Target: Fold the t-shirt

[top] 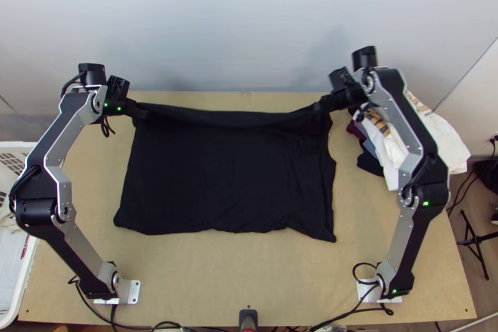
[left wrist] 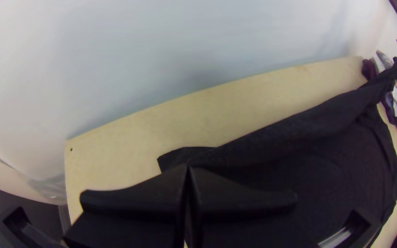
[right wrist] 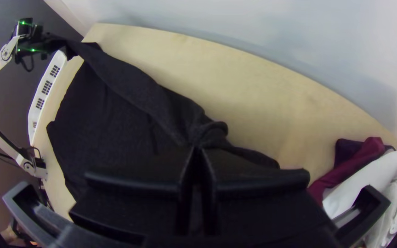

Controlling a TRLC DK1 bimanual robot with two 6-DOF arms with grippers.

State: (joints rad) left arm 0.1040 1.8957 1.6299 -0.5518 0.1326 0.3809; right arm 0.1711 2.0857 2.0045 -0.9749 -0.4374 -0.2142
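Top view: I have the black t-shirt (top: 224, 176) lying across the middle of the surface (top: 218, 282), its far edge stretched between my two sides. My left claw (top: 142, 111) is closed on the cloth near the far left corner. My right claw (top: 319, 108) is closed too, pinching the far edge near the right corner; in the right wrist view I see the fabric bunched there. A pile of clothes (top: 443, 139) sits at the far right, and a white basket (top: 14, 146) stands at the left.
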